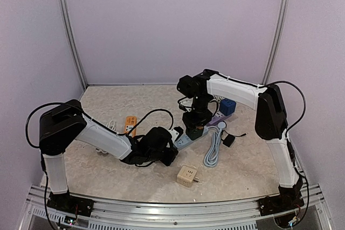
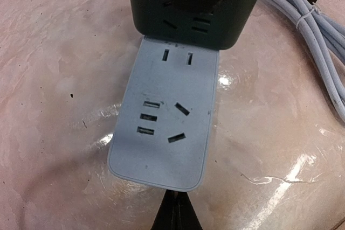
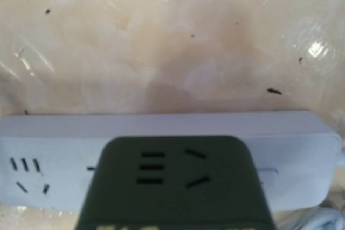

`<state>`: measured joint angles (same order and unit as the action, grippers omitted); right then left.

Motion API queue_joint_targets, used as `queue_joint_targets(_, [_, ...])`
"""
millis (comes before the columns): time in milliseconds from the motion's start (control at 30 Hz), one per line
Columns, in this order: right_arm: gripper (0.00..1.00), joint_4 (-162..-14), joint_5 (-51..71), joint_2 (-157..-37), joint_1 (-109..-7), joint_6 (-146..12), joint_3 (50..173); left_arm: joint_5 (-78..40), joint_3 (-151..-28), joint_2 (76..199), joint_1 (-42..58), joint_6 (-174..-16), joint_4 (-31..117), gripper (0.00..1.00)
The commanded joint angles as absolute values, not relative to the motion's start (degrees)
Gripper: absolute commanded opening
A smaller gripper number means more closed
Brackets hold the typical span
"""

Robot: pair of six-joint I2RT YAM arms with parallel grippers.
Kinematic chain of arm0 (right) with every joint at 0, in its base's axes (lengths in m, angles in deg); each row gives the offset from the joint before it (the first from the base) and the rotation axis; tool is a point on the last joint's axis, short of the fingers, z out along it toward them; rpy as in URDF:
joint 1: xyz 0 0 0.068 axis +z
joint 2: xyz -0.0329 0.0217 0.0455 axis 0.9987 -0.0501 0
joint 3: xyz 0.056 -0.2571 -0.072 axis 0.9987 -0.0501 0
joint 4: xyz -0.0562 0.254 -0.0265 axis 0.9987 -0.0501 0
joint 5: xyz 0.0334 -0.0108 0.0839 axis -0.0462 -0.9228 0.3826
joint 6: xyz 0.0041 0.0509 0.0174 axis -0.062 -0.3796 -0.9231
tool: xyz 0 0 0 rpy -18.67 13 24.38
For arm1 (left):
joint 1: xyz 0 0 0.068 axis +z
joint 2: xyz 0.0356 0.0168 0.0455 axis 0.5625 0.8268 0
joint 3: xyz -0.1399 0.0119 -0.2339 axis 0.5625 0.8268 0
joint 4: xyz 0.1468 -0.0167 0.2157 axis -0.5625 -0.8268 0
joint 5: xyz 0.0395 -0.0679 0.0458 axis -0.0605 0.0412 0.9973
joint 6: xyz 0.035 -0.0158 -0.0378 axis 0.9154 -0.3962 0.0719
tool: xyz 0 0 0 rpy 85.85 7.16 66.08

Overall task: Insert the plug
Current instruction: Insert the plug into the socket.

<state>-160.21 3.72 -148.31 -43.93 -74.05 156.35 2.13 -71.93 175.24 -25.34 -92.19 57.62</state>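
The right end effector (image 1: pixel 194 125) grips the dark green square plastic plug block (image 3: pixel 172 181) at frame centre, directly over the pale blue plastic power strip (image 2: pixel 161 133). The left end effector (image 2: pixel 173 215), pinched closed, sits just beside the strip's free end. Keep the block level and press it straight down.
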Motion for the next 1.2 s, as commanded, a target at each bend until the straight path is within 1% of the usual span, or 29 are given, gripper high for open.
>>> queue_joint_targets(0, [0.00,-160.5,4.8,-157.7,-43.5,-73.4,153.3,3.7,-72.0,172.6,-24.8,-91.5,63.1,0.00])
queue_joint_targets(333, [0.00,-158.6,-0.1,-159.3,-41.4,-73.7,150.4,4.6,-72.2,172.6,-24.8,-91.4,62.8,0.00])
queue_joint_targets(433, [0.00,-159.1,-3.6,-159.8,-40.7,-73.9,149.6,4.5,-72.2,172.7,-24.8,-91.5,62.8,0.00])
queue_joint_targets(733, [0.00,-155.4,2.3,-160.1,-41.0,-72.9,148.1,3.2,-72.0,172.3,-24.7,-91.9,62.6,0.01])
queue_joint_targets(800, [0.00,-154.8,4.5,-160.5,-41.1,-72.7,147.9,1.5,-71.3,171.7,-24.5,-92.5,63.2,0.04])
queue_joint_targets(867, [0.00,-155.3,3.2,-161.3,-41.0,-72.7,147.8,-0.4,-69.5,170.3,-24.5,-92.4,65.7,0.13])
queue_joint_targets(1000, [0.00,-154.2,2.9,-161.0,-40.9,-72.4,146.2,-3.1,-66.1,167.2,-24.6,-91.3,70.1,0.20])
queue_joint_targets(1067, [0.00,-154.4,2.9,-161.3,-40.8,-72.0,145.7,-4.6,-64.6,166.0,-24.6,-90.5,72.4,0.26])
queue_joint_targets(1133, [0.00,-154.3,2.2,-161.2,-40.2,-70.5,145.1,-6.3,-63.4,165.2,-24.7,-89.7,73.9,0.33])
queue_joint_targets(1167, [0.00,-153.9,2.3,-160.7,-39.7,-69.5,144.8,-7.1,-62.9,164.8,-24.8,-89.3,74.7,0.40])
